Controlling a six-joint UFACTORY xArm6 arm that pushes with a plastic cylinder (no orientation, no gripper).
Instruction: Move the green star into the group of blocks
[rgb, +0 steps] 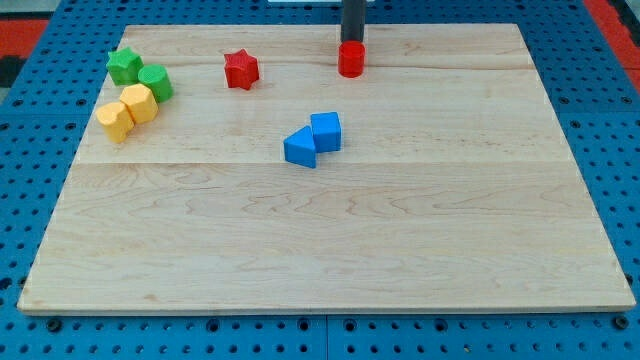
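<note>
Wooden table (330, 250) on a blue pegboard (30, 60). No fingers on this arm, just a dark rod coming down at the view's top; my tip (352, 44) sits right at the top of the red cylinder (351, 60), contact likely, exact end hidden. Green star (124, 66) at the view's upper left, touching a green cylinder-like block (156, 81); just below them two yellow blocks (139, 103) and (116, 121) side by side. Red star (241, 69) alone, between that cluster and the red cylinder. Two blue blocks (325, 131) and (300, 148) touching near centre. Tip well apart from the green star.
</note>
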